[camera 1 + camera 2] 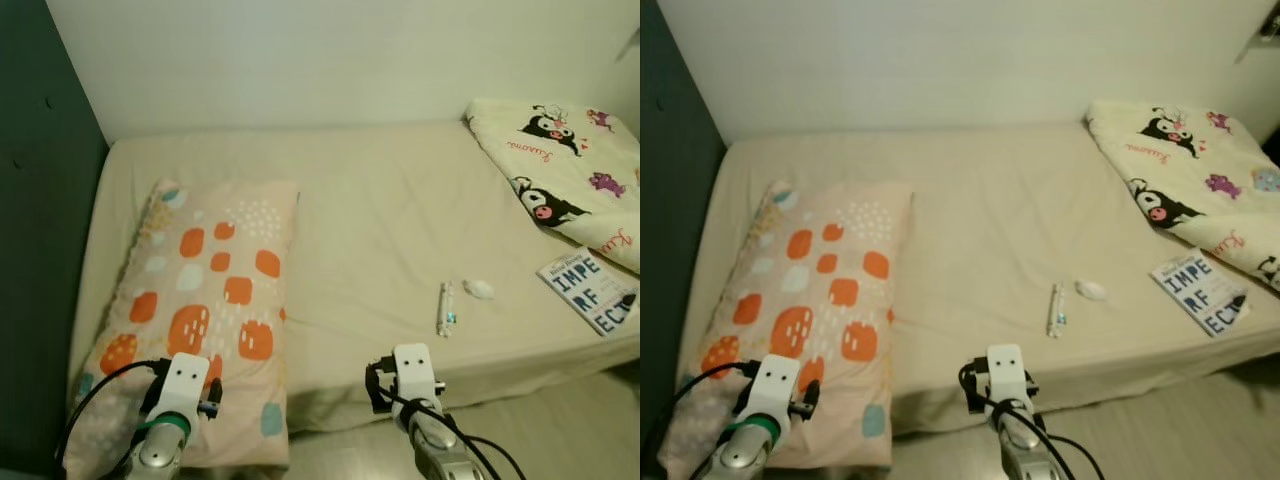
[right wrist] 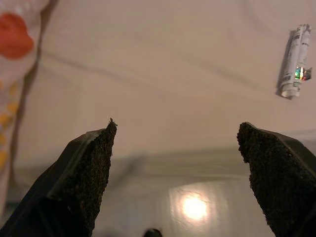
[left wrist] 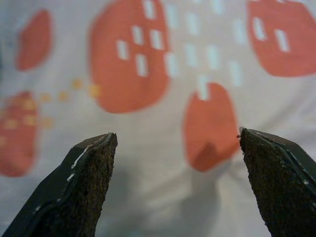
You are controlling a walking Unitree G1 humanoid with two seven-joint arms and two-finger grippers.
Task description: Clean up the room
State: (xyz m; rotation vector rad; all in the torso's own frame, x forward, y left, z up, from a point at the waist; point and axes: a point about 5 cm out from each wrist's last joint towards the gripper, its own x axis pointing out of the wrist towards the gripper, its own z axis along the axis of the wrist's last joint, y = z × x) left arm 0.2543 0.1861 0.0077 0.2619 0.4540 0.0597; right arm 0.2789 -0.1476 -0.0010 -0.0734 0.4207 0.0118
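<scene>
Lots of bare sheet is sitting open across the middle of the bed (image 1: 380, 210), which is running wall to wall. A patterned pillow (image 1: 200, 300) is lying at its left end, a cartoon blanket (image 1: 560, 160) at the right. Near the front edge a small tube (image 1: 445, 308), a white wad (image 1: 479, 289) and a book (image 1: 590, 290) are lying. The left gripper (image 3: 175, 182) is hovering spread over the pillow; the right gripper (image 2: 175, 177) is hanging spread past the bed's front edge.
</scene>
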